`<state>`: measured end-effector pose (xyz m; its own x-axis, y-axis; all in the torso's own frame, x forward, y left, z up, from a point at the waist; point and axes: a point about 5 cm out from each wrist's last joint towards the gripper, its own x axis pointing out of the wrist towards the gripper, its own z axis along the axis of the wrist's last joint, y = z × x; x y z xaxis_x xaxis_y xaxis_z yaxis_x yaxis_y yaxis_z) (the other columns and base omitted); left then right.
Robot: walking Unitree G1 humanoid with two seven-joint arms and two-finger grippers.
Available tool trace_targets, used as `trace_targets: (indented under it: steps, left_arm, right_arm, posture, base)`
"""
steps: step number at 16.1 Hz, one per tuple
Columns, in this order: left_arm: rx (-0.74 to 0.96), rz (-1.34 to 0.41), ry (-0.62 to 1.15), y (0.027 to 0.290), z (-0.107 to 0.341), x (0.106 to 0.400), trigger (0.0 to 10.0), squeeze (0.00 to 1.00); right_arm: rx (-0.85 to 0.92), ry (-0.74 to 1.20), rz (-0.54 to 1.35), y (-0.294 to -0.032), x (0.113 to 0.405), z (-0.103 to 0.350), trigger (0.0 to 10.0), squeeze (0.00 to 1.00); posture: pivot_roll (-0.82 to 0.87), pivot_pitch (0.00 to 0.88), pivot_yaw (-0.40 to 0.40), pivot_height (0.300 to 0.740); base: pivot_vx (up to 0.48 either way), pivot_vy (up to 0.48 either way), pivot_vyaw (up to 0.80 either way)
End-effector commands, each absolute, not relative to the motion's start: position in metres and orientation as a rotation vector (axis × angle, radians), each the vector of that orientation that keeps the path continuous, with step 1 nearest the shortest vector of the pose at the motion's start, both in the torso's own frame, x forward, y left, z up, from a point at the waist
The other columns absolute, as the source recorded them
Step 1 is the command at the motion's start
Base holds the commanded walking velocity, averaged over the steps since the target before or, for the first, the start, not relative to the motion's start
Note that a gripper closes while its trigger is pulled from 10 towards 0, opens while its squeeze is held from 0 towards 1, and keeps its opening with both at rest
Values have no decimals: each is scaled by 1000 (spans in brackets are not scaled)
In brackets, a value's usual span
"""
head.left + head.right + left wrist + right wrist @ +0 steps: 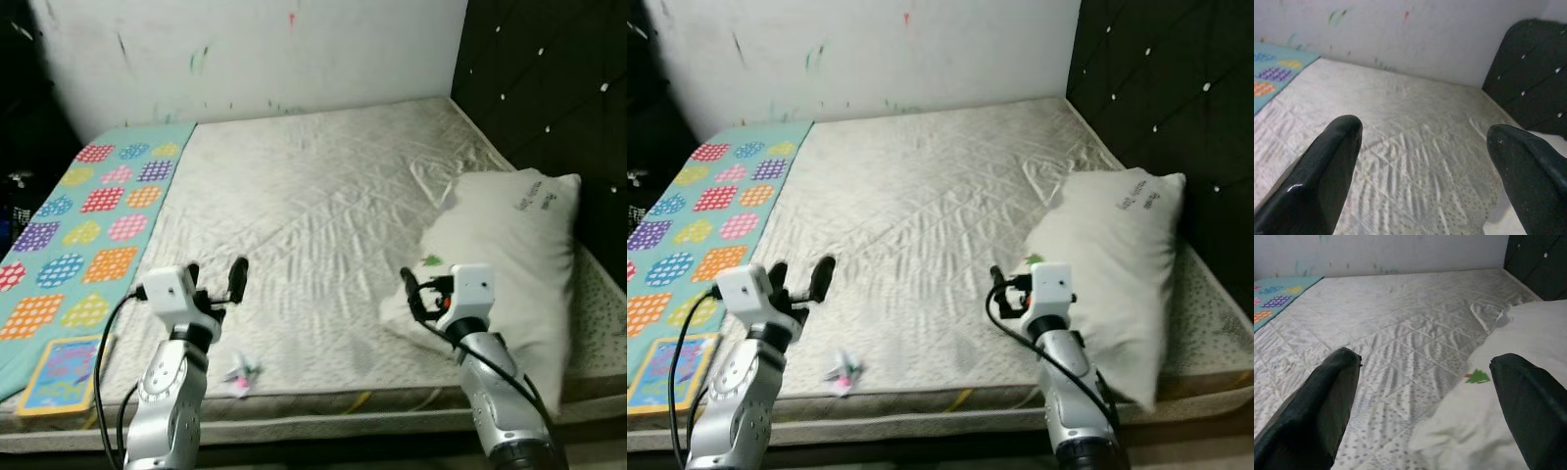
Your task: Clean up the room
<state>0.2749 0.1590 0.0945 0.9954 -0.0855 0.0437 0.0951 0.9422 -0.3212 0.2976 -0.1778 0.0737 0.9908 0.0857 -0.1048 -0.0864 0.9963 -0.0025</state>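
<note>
soft white pillow (505,259) at 3 o'clock on the bed (313,206).
likely light and floppy; pinch its near corner. right gripper (419,290) and left gripper (216,276) both spread, empty.

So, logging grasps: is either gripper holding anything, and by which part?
Nothing is held: the left gripper and right gripper are both open over the quilted mattress.
</note>
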Motion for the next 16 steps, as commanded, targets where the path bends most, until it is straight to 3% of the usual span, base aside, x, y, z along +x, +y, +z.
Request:
trace_targets:
  steps: [1,8,16]
  left_arm:
    - [-304,-59,-13,171,92,273,10000,0]
    - [-272,-35,-23,174,93,273,10000,0]
    - [-277,-63,-42,173,97,273,10000,0]
  right_arm:
    - [10,99,120,-165,300,76,10000,0]
    - [10,101,128,-164,301,76,10000,0]
    - [17,106,119,-164,300,75,10000,0]
  posture:
    - [-194,0,90,740]
    - [-191,0,88,740]
    - [-188,0,90,740]
  base:
    - [0,480,0]
    - [0,480,0]
    - [32,0,-55]
